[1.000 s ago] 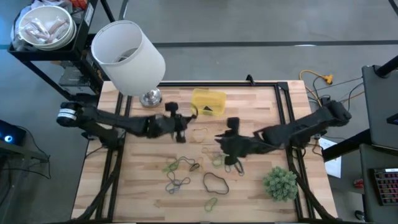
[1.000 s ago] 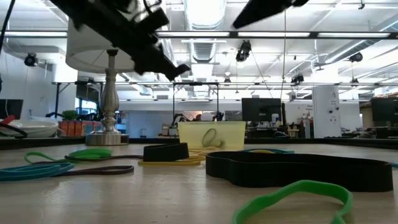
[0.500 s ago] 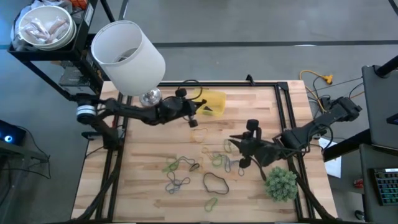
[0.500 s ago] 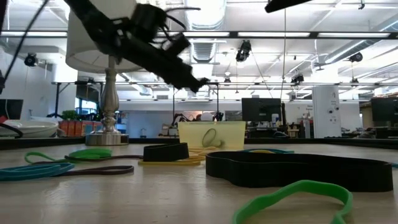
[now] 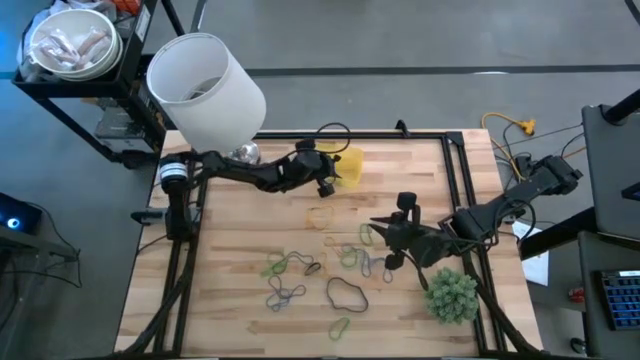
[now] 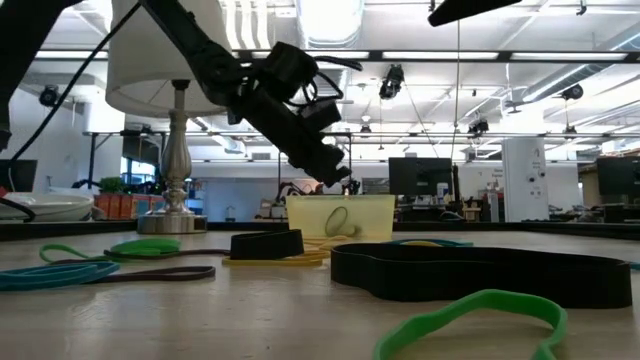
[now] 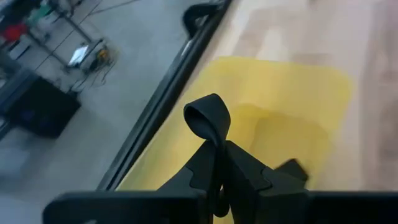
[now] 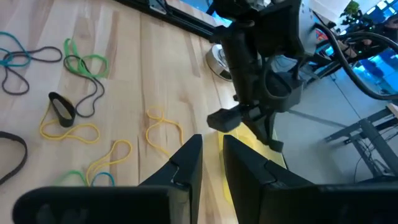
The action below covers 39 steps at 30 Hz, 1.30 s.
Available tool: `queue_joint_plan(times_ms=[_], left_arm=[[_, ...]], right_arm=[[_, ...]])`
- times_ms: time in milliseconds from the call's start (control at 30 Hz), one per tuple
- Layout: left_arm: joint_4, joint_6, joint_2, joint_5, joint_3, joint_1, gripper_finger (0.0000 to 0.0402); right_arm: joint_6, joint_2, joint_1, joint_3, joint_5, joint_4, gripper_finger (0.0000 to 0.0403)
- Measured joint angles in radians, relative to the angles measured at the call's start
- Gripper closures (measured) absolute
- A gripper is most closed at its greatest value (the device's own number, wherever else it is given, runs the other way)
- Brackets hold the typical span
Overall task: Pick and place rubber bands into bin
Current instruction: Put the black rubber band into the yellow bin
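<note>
The yellow bin (image 5: 338, 165) sits near the table's far edge and shows in the low view as the bin (image 6: 340, 215). My left gripper (image 5: 330, 180) hovers right over it, shut on a black rubber band (image 7: 208, 118). Many rubber bands lie loose mid-table: a big black loop (image 5: 346, 292), green ones (image 5: 340, 325), tan ones (image 5: 322, 216). My right gripper (image 5: 385, 245) hangs high above the bands' right side, its fingers (image 8: 186, 165) slightly open and holding nothing. My left gripper pinches the black rubber band between its two shut fingers. A small loop of the band (image 7: 207, 115) sticks out past the fingertips. The fingers slant down toward the bin (image 7: 280, 118), and the band is lifted clear of table and bin.
A white lampshade (image 5: 205, 90) and its metal base (image 5: 242, 155) stand at the far left corner, close to my left arm. A green plant ball (image 5: 450, 293) sits near the right edge. A black frame rims the table. Bare wood lies at the near left.
My left gripper has travelled from mid-table toward the far edge and right, ending above the bin, shut all the way. My right gripper pulled back toward the right edge early in the second and has since kept still.
</note>
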Motion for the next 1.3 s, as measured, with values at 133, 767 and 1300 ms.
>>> queue_joint_plan(times_ms=[133,767,1300], left_arm=[[-0.011,-0.002,0.000,-0.008,0.000,0.000,0.0370],[-0.148,-0.048,-0.040,0.023,0.011,-0.009,0.0286],[-0.507,-0.053,-0.344,0.053,-0.033,-0.269,0.0285]], right_arm=[[0.000,0.000,0.000,-0.002,-0.002,0.001,0.0344],[0.055,0.000,0.000,-0.032,-0.012,0.001,0.0344],[0.125,0.013,-0.002,-0.083,-0.038,0.060,0.0344]])
